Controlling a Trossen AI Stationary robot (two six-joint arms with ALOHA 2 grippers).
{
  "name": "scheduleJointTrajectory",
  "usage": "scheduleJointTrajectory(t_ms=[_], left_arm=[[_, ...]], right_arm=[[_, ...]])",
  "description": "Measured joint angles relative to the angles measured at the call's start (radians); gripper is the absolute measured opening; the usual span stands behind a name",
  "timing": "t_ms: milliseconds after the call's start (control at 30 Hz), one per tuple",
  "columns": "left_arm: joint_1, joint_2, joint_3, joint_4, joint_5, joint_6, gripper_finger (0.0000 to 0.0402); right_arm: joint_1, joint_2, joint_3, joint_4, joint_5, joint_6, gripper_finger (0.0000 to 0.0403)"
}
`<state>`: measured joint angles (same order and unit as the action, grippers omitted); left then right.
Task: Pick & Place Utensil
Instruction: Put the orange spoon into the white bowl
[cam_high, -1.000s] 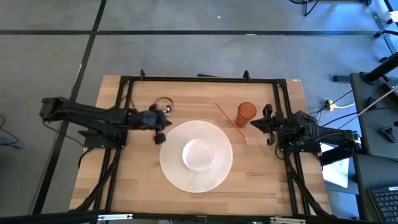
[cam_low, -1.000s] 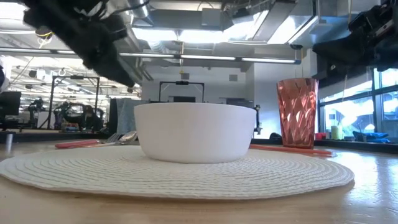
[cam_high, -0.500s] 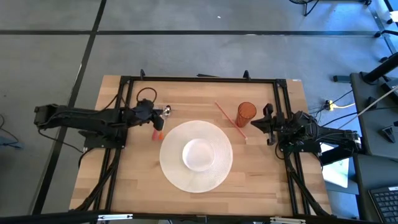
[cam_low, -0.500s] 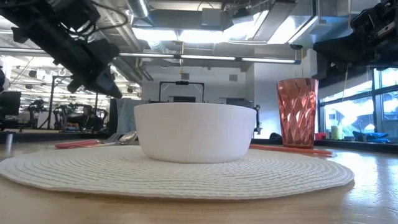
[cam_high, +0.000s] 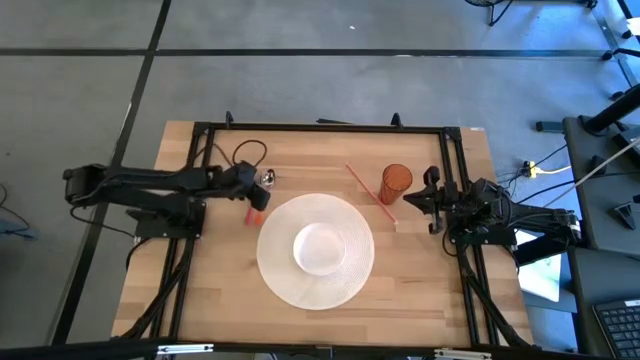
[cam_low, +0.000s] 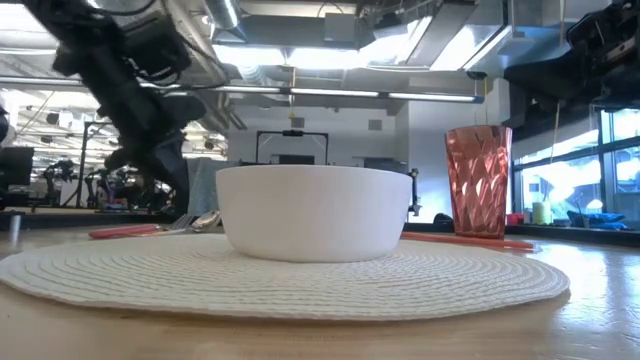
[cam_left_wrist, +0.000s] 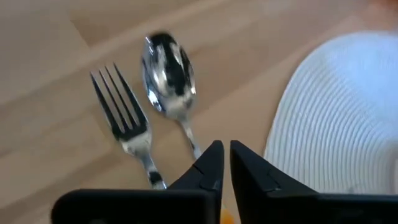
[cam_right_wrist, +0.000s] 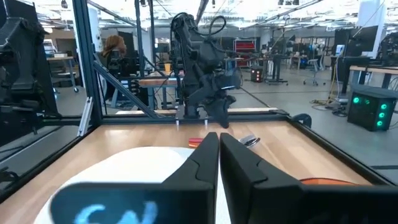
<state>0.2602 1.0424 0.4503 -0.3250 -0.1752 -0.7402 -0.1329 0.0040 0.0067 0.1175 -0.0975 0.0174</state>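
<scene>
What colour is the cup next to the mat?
The cup is translucent orange-red with a faceted diamond pattern, seen best in the low view.

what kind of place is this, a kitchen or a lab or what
Most likely a robotics lab, not a kitchen. The wooden table sits inside a black metal frame with two dark arms mounted, and beyond it are workbenches, equipment racks and exposed ceiling ducts.

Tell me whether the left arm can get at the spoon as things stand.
Probably yes. The left gripper hangs right over the spoon, its fingers nearly shut, with only the fork lying apart beside it on bare table. Nothing covers the spoon.
</scene>
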Motion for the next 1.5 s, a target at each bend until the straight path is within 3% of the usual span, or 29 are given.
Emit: scheduleJointTrajectory(t_ms=[233, 500, 733, 1133, 1500], left_arm=[[0.023, 0.184, 0.183, -0.229, 0.079, 0.044, 0.0095], [0.05, 0.373, 0.298, -0.255, 0.197, 0.115, 0.0176], [0.106, 0.483, 0.321, -0.26, 0.196, 0.118, 0.0174], [0.163, 0.5, 0.321, -0.257, 0.192, 0.16, 0.0173], [0.168, 0.593, 0.332, -0.268, 0.179, 0.168, 0.0173]], right_arm=[[0.0, 0.0, 0.0, 0.03, 0.0, 0.0, 0.0016], [0.0, 0.0, 0.0, 0.026, 0.0, 0.002, 0.0016], [0.0, 0.0, 0.0, 0.019, 0.0, 0.008, 0.0016], [0.0, 0.0, 0.0, 0.012, 0.0, 0.005, 0.0016], [0.0, 0.0, 0.0, 0.012, 0.0, 0.005, 0.0016]])
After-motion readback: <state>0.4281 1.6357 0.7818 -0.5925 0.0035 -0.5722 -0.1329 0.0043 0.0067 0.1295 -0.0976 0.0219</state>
